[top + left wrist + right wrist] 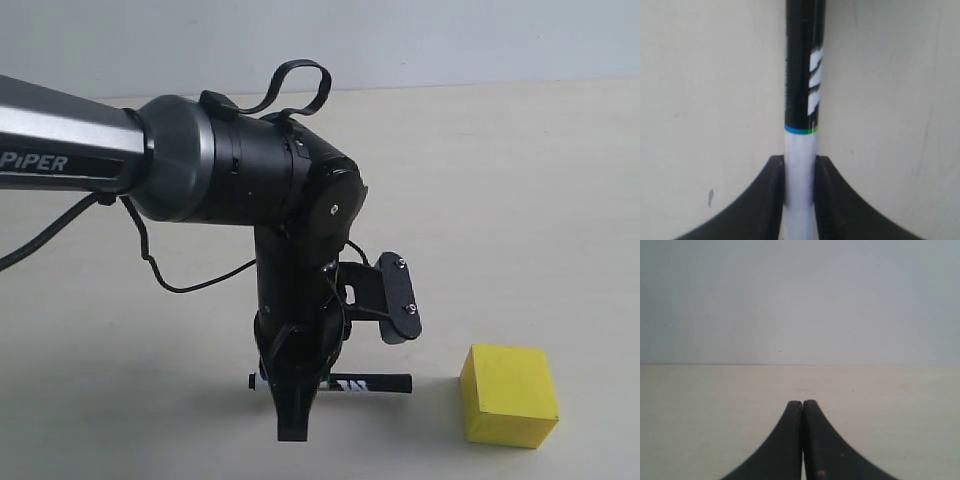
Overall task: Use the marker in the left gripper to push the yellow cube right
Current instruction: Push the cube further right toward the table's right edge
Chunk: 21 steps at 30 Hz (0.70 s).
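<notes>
My left gripper (292, 400) points down at the table, shut on the marker (372, 384), which lies level just above the surface with its black capped end pointing right. A short gap separates that end from the yellow cube (508, 394), which sits on the table at the lower right. In the left wrist view the two black fingers (771, 196) squeeze the marker's white barrel (800, 165), and the black half with the white logo runs away from the gripper (800, 162). My right gripper (802, 404) is shut with nothing in it, facing bare table and wall.
The pale tabletop (520, 200) stretches back to a grey wall (400, 40). A loose black cable (170, 280) hangs from the left arm. The wrist camera's black mount with silver screws (398, 295) sticks out above the marker.
</notes>
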### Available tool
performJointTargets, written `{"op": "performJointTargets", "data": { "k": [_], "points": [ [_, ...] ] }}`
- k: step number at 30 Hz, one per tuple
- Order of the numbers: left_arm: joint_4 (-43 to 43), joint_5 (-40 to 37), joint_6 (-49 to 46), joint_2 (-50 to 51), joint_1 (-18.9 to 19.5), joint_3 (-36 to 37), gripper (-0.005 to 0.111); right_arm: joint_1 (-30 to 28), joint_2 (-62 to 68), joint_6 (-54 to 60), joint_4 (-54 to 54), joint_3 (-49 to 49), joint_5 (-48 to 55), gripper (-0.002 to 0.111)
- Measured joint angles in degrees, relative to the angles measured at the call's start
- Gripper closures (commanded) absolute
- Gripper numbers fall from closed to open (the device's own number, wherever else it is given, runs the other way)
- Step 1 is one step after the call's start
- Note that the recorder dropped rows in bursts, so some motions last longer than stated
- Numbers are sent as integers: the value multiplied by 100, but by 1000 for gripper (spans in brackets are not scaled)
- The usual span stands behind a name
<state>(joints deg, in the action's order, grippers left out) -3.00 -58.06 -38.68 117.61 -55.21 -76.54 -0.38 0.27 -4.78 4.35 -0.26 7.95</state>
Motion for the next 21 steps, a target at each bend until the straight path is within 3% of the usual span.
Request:
{"op": "performJointTargets", "data": {
  "k": [7,14,21],
  "points": [
    [-10,323,-181,13,-252,-29,107,0,0,0,0,0,0,108],
    [-153,375,-282,199,-514,-609,107,0,0,0,0,0,0,108],
    [-133,-158,-213,324,-547,-869,107,0,0,0,0,0,0,108]
  ]
}}
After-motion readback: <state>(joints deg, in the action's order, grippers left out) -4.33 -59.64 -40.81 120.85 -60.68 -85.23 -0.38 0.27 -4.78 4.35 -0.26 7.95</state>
